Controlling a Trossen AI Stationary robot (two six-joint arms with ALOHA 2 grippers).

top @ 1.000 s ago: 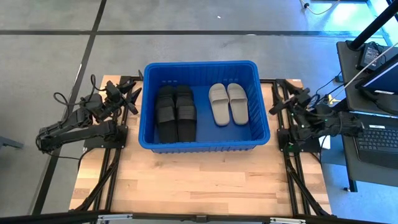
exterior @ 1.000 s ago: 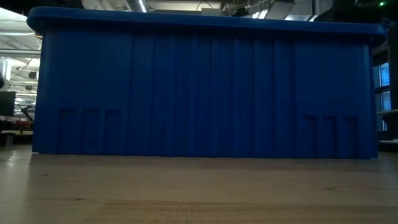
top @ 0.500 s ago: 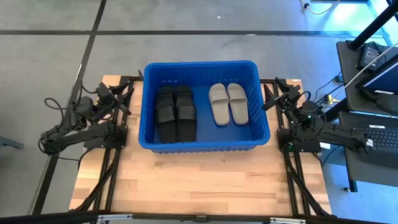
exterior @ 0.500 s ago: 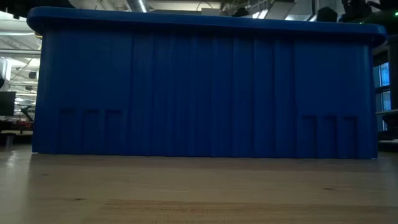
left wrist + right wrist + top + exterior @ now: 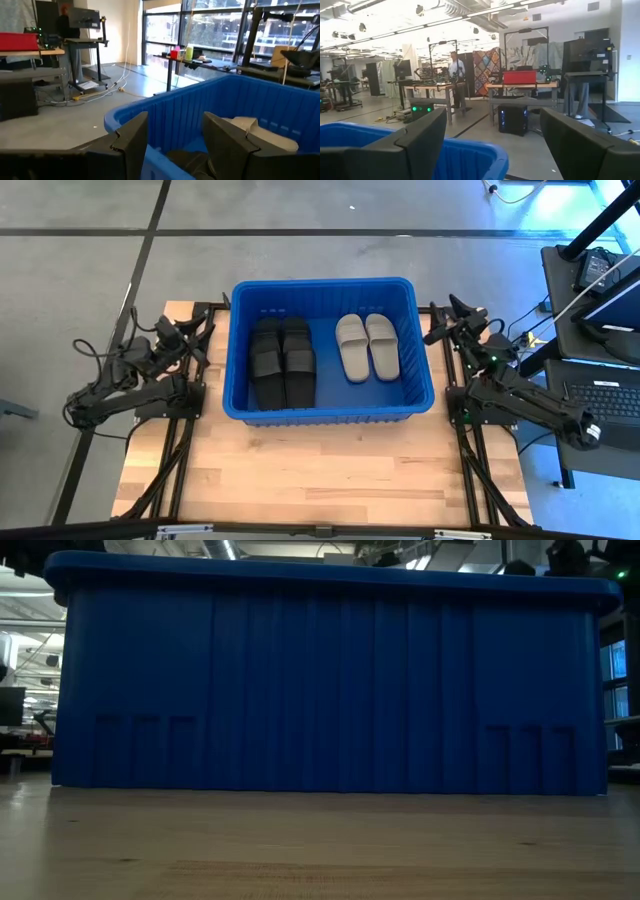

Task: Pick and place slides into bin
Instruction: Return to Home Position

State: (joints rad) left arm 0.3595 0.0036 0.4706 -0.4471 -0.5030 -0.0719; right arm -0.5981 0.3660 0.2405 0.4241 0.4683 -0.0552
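The slides lie inside the bin. We see two black slides side by side in the bin's left half and two grey slides side by side in its right half. All have their soles down and their length running from the bin's near wall to its far wall. A strip of bare bin floor separates the two pairs. The black pair reaches close to the near wall; the grey pair sits nearer the far wall. Whether further slides lie beneath them cannot be determined.

The bin stands upright on the wooden table, toward the table's far edge. In the low view its ribbed near wall fills almost the whole width.

The left gripper is outside the bin's left wall, near the far-left corner, clear of the rim. Its fingers are spread, with nothing between them.

The right gripper is outside the bin's right wall, near the far-right corner, also clear of the rim. Its fingers are spread wide and hold nothing.

Beyond the bin, the right wrist view shows a person standing among workbenches.
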